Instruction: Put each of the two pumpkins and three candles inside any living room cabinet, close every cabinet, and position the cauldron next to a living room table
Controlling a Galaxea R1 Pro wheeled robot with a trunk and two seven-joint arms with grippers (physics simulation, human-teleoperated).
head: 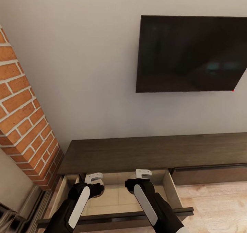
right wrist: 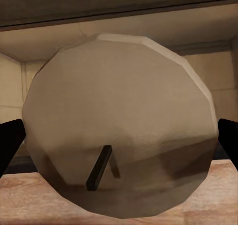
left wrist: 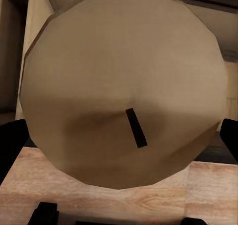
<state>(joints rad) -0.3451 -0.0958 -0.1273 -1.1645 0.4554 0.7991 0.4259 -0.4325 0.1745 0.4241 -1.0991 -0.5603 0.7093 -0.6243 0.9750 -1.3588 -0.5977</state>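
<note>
Each tool clamping a candle over the open cabinet drawer (head: 118, 198): left tool (head: 93, 181) with left candle (left wrist: 124, 86), right tool (head: 142, 178) with right candle (right wrist: 121, 125). Best lowered close to the drawer floor, released upright, apart.

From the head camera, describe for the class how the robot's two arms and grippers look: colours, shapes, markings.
Both arms are glossy black with a long rounded white panel along the forearm. The left gripper and right gripper are pale grey-white, blocky pieces. No cables or lettering are visible.

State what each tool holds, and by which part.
Each tool, left and right, grips a candle by its round sides, wick end toward the wrist camera.
</note>
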